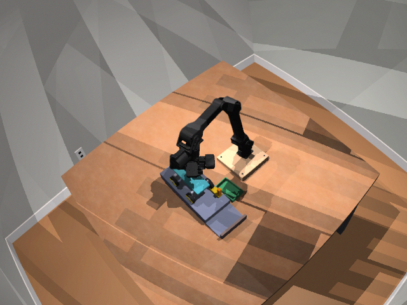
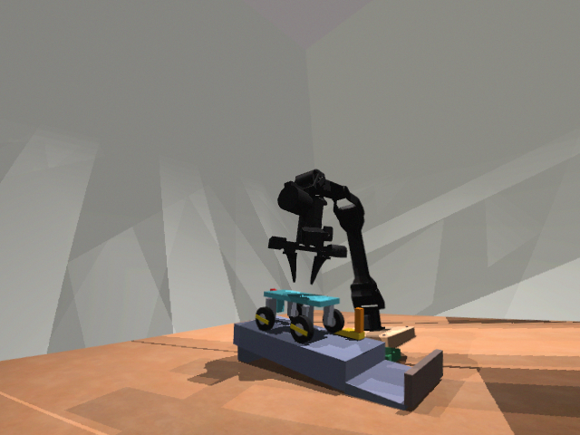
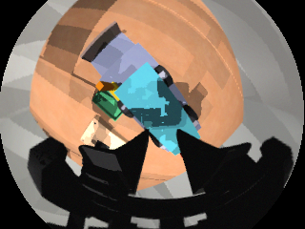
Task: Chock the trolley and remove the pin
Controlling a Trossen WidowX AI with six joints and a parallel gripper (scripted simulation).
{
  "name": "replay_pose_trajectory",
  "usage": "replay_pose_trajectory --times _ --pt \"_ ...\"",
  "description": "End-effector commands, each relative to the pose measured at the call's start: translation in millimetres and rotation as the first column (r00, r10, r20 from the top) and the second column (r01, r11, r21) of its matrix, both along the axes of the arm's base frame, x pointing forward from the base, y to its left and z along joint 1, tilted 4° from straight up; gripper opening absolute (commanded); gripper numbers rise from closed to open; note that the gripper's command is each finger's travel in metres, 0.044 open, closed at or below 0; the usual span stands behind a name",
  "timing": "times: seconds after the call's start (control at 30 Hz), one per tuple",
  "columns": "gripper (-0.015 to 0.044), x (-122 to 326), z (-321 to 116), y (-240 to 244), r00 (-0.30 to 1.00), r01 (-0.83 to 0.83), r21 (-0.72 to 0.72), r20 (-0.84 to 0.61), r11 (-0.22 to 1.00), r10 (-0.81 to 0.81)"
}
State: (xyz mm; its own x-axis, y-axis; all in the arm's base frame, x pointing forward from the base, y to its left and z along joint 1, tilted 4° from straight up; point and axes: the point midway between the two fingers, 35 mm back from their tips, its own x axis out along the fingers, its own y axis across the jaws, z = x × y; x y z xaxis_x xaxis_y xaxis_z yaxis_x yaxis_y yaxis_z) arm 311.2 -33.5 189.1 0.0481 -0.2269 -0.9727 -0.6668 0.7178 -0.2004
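The trolley (image 1: 196, 186) (image 2: 302, 298) (image 3: 149, 98) has a cyan deck and black wheels and stands on the upper part of the blue-grey ramp (image 1: 213, 210) (image 2: 337, 355) (image 3: 117, 57). The yellow chock (image 1: 215, 191) (image 2: 358, 323) (image 3: 109, 86) with its orange handle sits on the ramp right at the downhill side of the far wheel. The stop pin's red head (image 2: 273, 289) shows at the trolley's uphill end; the arm hides it in the top view. My gripper (image 2: 303, 282) (image 3: 163, 132) hangs above the trolley deck, pointing down, fingers apart and empty.
The green tray (image 1: 234, 189) (image 2: 392, 353) (image 3: 107, 103) lies on the table beside the ramp, close to the chock. The ramp ends in a dark stop wall (image 1: 234, 226) (image 2: 423, 376). My arm's base stands on a pale wooden plate (image 1: 253, 164) behind the tray.
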Motion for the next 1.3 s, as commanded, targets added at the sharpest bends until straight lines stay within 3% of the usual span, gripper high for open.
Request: replay_pose_trajectory --times 0.0,0.53,1.27 --pt "0.019 -1.0 1.2 -18.9 0.992 -0.117 -0.03 -0.057 0.993 0.115" --pt "0.019 -19.9 19.1 -95.3 0.767 -0.596 -0.018 -0.309 0.803 0.562" --pt "0.019 -21.1 0.0 -103.3 0.763 -0.6 -0.017 -0.312 0.8 0.566"
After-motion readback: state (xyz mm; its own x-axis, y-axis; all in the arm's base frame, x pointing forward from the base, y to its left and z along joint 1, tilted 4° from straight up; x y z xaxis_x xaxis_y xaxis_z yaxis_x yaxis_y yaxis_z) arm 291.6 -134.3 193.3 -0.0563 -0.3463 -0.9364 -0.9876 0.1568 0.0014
